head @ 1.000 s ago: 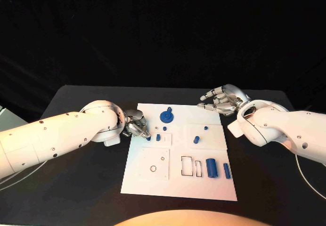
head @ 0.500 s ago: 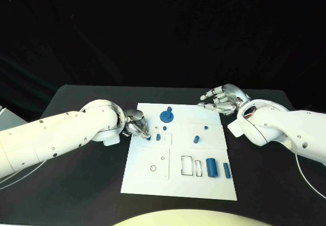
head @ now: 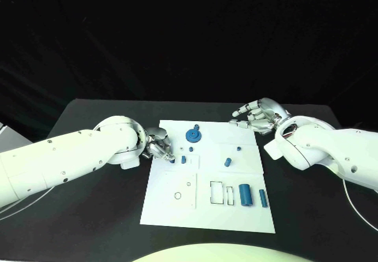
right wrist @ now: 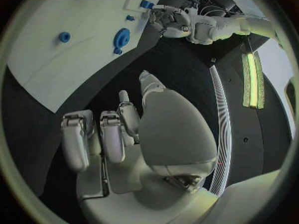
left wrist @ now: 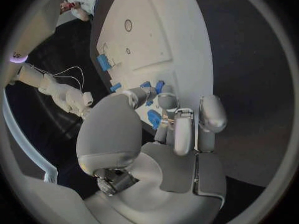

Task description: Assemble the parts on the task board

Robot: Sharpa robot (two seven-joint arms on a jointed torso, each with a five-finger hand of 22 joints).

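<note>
Board (head: 206,215) lies mid-frame on the black table (head: 94,218), with bare table along both its long edges and its near edge. Left hand (head: 160,145) sits at the board's upper left edge, fingers curled above a small blue part (left wrist: 154,118); a blue peg (head: 183,159) stands just right of it. Right hand (head: 256,115) is over the board's upper right corner, fingers curled, grasping nothing. On the board: gear (head: 193,134) upper centre, a peg (head: 228,161) mid-right, two cylinders (head: 245,194) lower right beside outlined slots.
</note>
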